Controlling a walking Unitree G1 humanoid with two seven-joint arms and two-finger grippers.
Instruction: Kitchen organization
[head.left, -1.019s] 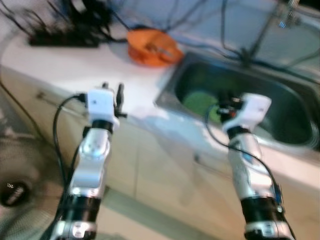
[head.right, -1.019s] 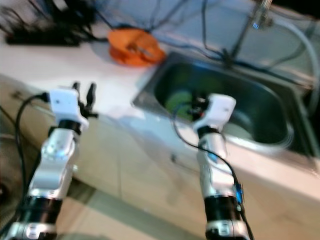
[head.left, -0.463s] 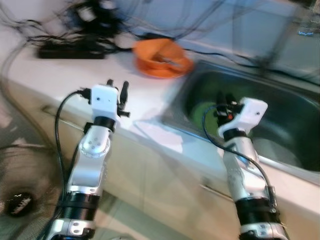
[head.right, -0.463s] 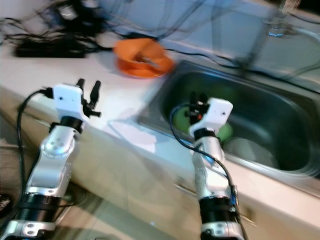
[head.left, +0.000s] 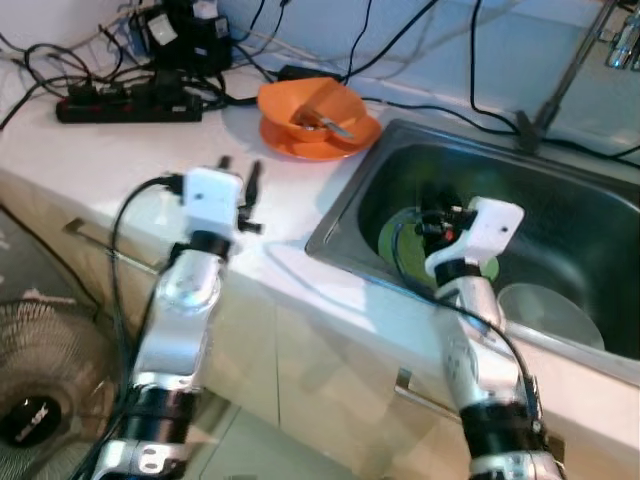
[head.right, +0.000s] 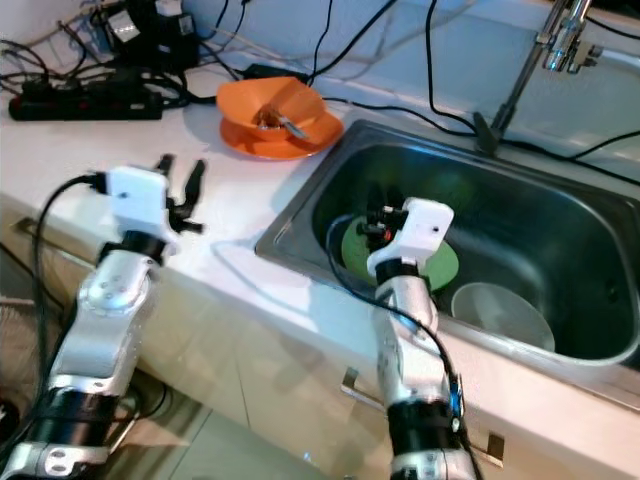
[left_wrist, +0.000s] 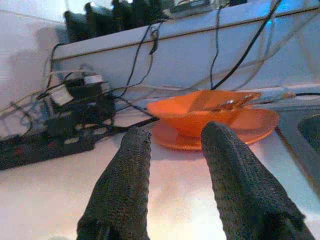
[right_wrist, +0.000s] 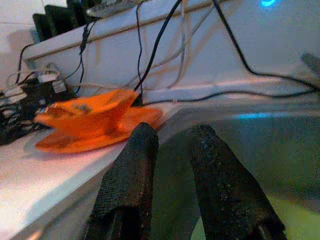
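Hovering my right hand (head.right: 378, 216), fingers narrowly apart and empty, over the green plate (head.right: 440, 262) in the sink (head.right: 300, 215); the cables (head.left: 440, 105) draped near the rim could snag my wrist.

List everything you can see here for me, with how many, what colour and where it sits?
Round orange plastic bowl: one, orange, on the orange plate, something metal inside it.
Flat orange plastic plate: one, orange, on the countertop beside the sink.
Stainless steel sink: one, grey metal, set into the countertop.
Round green plate: one, green, on the sink floor.
Clear round bowl: one, see-through, in the sink beside the green plate.
Black power strip: one, black, at the back of the countertop among cables.
White countertop: one, white.
Metal tap: one, silver, behind the sink.
Left claw: black fingers apart, above the countertop.
Right claw: black fingers apart, over the sink.
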